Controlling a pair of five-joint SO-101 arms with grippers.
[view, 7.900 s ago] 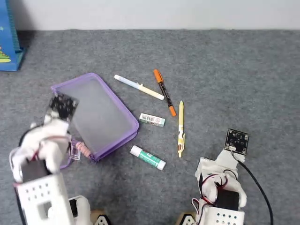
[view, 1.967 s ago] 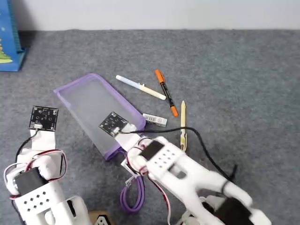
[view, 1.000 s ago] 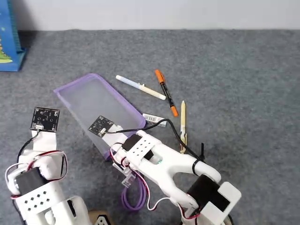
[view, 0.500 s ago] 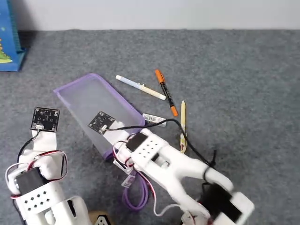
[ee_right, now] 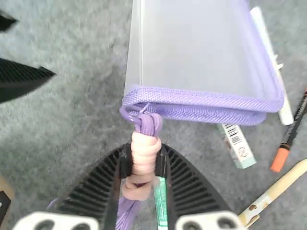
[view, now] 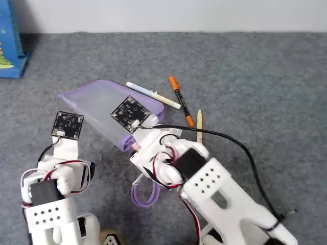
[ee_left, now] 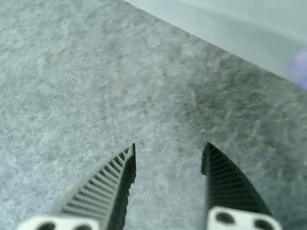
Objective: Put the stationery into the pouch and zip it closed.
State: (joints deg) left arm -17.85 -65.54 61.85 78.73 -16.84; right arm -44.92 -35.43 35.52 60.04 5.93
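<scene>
Right gripper (ee_right: 142, 151) pinches the strap (ee_right: 143, 165) of the pouch (view: 99, 107), which has slid from centre-left towards upper middle of the high view and now touches the white pen (view: 153, 95). Left gripper (ee_left: 170, 145), jaws spread, has advanced over carpet (ee_left: 72, 72). No stationery appears loaded, so the task looks barely begun.

A grey, felt-like tabletop (view: 265, 71) lies beneath and all around the left end effector (ee_left: 168, 148). Well beyond that end effector and off to its left, at the tabletop's far corner, sits a blue box (view: 9, 48) with a green drawing on its face. A pale wall (view: 179, 15) borders the tabletop's far edge.
</scene>
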